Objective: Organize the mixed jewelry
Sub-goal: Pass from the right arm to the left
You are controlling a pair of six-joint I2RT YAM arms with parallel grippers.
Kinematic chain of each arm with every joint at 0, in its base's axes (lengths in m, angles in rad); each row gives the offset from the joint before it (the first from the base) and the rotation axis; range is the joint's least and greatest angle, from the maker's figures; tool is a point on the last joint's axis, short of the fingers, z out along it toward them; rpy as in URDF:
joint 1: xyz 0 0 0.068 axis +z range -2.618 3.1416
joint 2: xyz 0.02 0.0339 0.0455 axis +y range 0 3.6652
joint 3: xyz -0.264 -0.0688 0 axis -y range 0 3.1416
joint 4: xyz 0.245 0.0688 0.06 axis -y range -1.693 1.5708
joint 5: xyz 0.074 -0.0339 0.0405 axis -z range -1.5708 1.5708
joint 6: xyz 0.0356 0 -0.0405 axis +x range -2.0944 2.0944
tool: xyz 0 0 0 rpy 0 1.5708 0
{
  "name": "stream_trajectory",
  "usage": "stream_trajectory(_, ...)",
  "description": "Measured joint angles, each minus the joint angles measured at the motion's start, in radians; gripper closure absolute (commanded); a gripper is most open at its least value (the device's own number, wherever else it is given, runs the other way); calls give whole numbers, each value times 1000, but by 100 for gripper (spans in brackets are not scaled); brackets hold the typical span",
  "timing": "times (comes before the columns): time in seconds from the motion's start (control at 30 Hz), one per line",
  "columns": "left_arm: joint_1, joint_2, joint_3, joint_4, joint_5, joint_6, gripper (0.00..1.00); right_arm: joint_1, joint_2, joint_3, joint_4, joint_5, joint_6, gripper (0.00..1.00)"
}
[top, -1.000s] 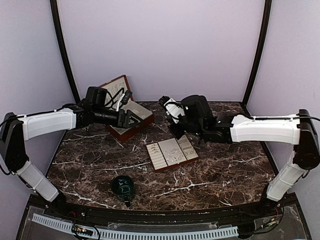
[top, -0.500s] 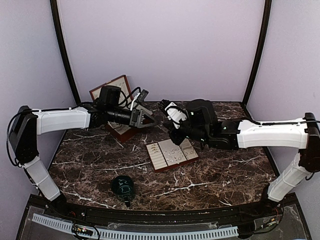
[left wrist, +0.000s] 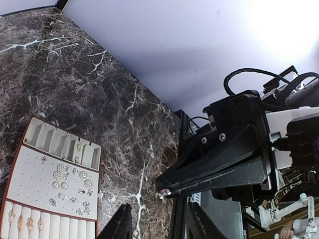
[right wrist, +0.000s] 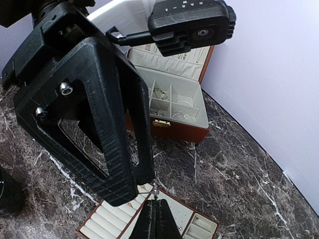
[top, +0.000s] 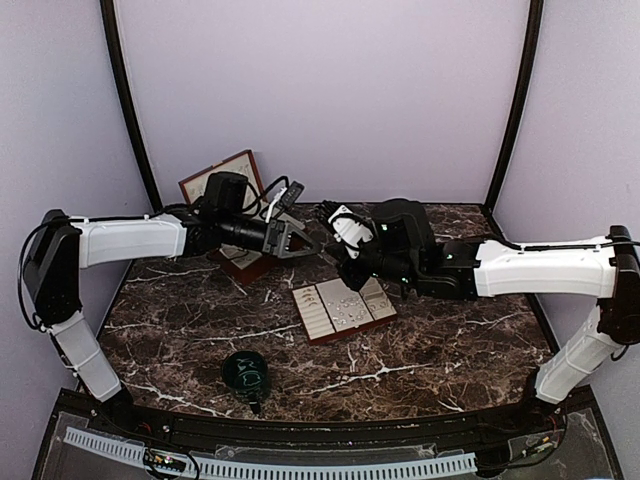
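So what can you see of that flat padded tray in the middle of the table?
The flat tray is a rectangle with a reddish-brown rim and cream padding, lying askew on the dark marble table. Three strips: slotted rolls holding a few gold-coloured pieces, a flat panel scattered with small silvery pieces, a row of compartments. Nothing visibly touches it.

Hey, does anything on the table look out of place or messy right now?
Yes. The silvery pieces lie jumbled on the tray's middle pad instead of in slots, and the tray sits askew to the table edge. Nothing looks spilled or broken.
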Motion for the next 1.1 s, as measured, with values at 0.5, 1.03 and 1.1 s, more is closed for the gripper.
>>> stream_trajectory(0.5,-6,18,3,0,14,4,94,4,0,0,-2,-10,-13,100)
stream_trajectory(1.03,-13,26,-25,49,20,23,100,5,1,0,-10,-19,8,73)
stream_trajectory(1.1,-13,20,-45,56,-1,35,100,5,0,0,-10,-19,21,61)
